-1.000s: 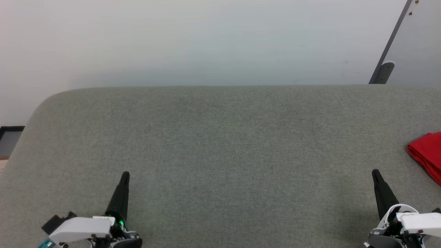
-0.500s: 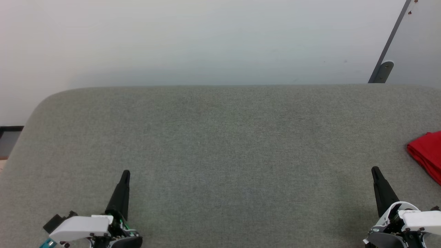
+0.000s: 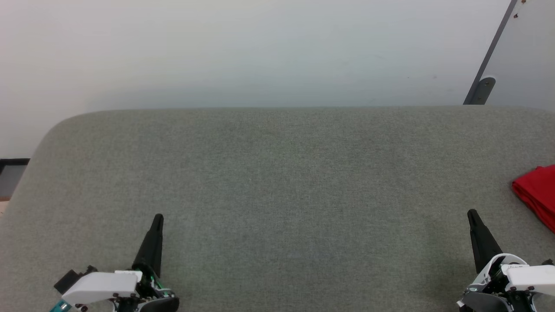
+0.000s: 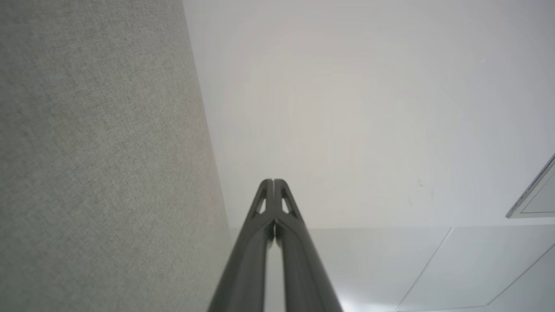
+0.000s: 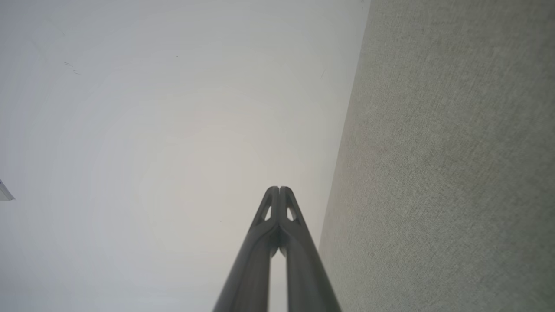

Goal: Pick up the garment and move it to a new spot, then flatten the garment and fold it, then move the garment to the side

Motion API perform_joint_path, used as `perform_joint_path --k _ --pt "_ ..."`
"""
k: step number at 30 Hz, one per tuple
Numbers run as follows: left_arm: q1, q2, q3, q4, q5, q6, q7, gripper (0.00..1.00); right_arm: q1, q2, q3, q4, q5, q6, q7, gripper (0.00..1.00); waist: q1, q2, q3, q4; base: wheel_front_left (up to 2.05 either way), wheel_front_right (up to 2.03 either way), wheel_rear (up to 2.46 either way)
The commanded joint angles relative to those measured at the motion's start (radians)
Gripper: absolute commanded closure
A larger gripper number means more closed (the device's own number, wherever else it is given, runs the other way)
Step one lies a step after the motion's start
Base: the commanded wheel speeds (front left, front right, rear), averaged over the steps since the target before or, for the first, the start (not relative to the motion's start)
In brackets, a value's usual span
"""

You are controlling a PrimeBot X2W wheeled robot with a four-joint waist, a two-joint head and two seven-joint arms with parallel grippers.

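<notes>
Lying far right on table [image 3: 277,173]: garment [image 3: 537,193]

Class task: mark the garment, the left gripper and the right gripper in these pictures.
garment [image 3: 537,193]: head view, on its red fabric by the right edge.
left gripper [image 3: 158,218]: head view, at its shut fingertips.
right gripper [image 3: 471,213]: head view, at its shut fingertips.

A grey felt-covered counter [image 3: 277,173] is spreading across the head view, its far left corner curving round. A pale wall [image 3: 243,52] is rising behind the counter's far edge. Above the counter's far right end, a dark slanted bar [image 3: 481,92] is leaning rightward, edging a pale panel [image 3: 531,60]. Left of the counter's rounded corner, a dark-edged grey strip [image 3: 12,173] is showing.
</notes>
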Motion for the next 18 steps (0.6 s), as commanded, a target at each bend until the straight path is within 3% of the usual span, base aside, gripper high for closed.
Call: perform_joint_path --k 1,18 --pt "-0.01 -0.002 0.003 0.001 0.003 -0.003 0.003 1.0 -0.003 0.003 0.0 0.0 0.003 -0.001 0.003 1.0 -0.0001 0.0 0.0 0.0 0.0 0.0 0.0" --pt "-0.01 -0.003 0.005 0.001 0.004 -0.003 0.005 1.0 -0.003 0.003 0.0 0.0 0.003 -0.001 0.003 1.0 -0.0001 0.0 0.0 0.0 0.0 0.0 0.0"
